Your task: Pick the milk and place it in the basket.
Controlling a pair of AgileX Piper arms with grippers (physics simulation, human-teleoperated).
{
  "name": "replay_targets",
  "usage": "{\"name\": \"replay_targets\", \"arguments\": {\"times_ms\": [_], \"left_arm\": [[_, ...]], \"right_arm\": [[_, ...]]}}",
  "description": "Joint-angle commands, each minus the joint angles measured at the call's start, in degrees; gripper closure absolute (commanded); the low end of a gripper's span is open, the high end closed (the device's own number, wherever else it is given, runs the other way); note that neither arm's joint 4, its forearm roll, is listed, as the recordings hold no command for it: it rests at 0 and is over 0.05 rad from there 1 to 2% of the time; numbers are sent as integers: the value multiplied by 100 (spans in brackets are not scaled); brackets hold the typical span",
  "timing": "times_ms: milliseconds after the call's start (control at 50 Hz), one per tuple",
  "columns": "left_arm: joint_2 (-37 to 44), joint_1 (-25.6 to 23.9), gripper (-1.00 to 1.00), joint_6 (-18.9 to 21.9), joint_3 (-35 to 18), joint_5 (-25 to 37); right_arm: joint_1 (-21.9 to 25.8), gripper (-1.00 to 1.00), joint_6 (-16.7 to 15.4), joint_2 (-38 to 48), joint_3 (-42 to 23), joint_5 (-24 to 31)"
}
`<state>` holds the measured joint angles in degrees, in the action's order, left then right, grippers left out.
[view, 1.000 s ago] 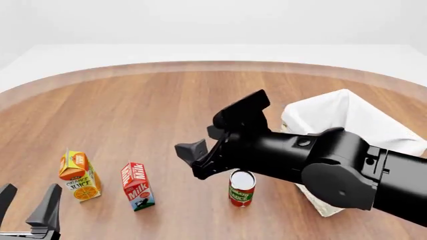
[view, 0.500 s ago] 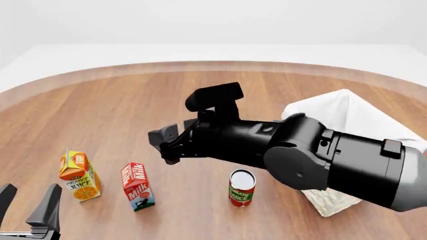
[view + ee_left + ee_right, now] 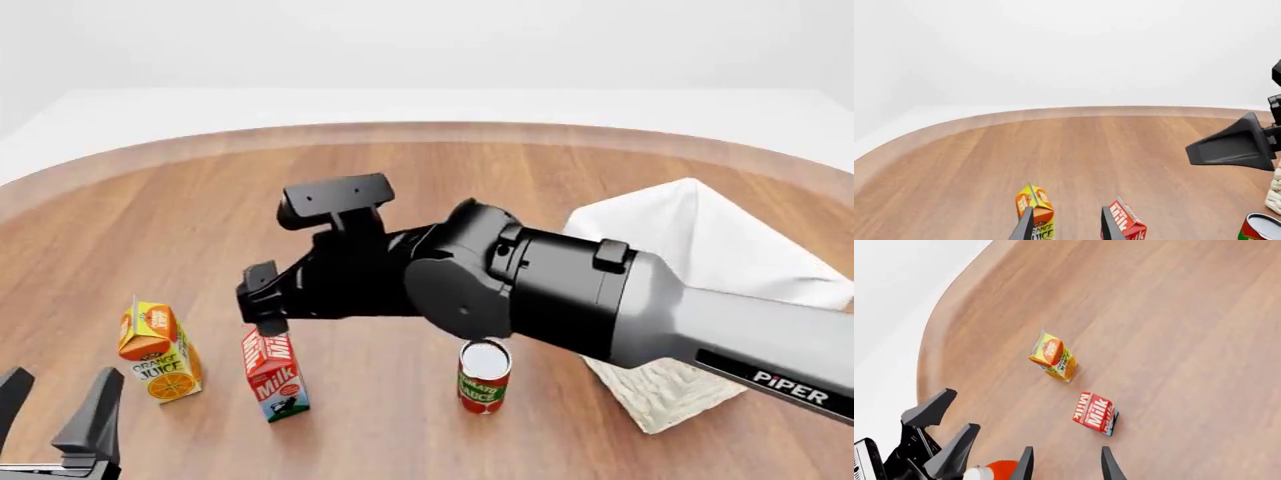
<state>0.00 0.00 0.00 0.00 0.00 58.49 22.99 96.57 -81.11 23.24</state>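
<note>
We see the milk upright near the counter's near edge, just below our right hand, whose fingers are parted and empty; the basket sits at the right edge.

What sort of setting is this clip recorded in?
Most likely a simulated tabletop test scene, not a real room: a bare wooden table against blank white surroundings, a few grocery props such as the milk and a can, and a basket.
</note>
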Motion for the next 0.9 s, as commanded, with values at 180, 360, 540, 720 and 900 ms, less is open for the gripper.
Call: {"name": "replay_targets", "arguments": {"times_ms": [180,360,540,720,900], "left_arm": [[0,0,-100,0,0,0],[0,0,-100,0,0,0],[0,0,-100,0,0,0],[0,0,-100,0,0,0],[0,0,-100,0,0,0]], "right_arm": [[-152,-100,-77,1058,-2070,1984],[-390,-100,-386,1522,-2838,2771],[-433,-100,-516,1933,-3352,3088],[-440,-100,-556,2262,-3731,3263],[-315,-100,-477,2549,-3974,3325]]}}
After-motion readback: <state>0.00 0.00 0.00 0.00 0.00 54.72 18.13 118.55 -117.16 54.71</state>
